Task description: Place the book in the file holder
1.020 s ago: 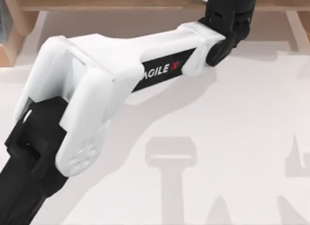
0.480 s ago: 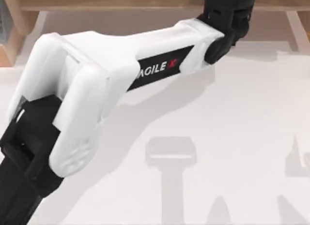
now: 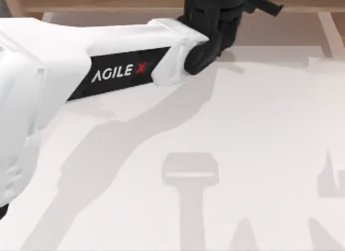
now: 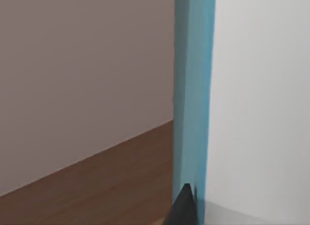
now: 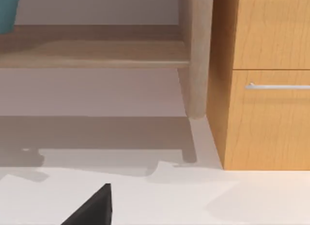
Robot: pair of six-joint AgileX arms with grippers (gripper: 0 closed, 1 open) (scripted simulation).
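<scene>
The book [image 4: 193, 99] stands upright and close in the left wrist view, its teal-blue spine beside its white face. My left gripper [image 4: 190, 211] is shut on it, with one dark fingertip [image 4: 184, 213] pressed against the spine's lower end. From above, the left arm reaches from the left edge to the back middle, where its dark wrist [image 3: 215, 16] sits at the wooden shelf. A teal corner of the book [image 5: 7, 12] shows in the right wrist view. A slanted light-wood sliver of the file holder [image 3: 9, 2] peeks out at the back left, mostly behind the arm.
A long wooden shelf board [image 3: 108, 0] runs along the back edge. The right wrist view shows a wooden cabinet with a drawer handle [image 5: 276, 86], a shelf post [image 5: 196, 55], and my parked right gripper [image 5: 92, 210] low over the white table [image 3: 259, 127].
My left arm has swung left and toward the back. Its dark wrist slid left along the shelf, and the white forearm now covers the back left corner.
</scene>
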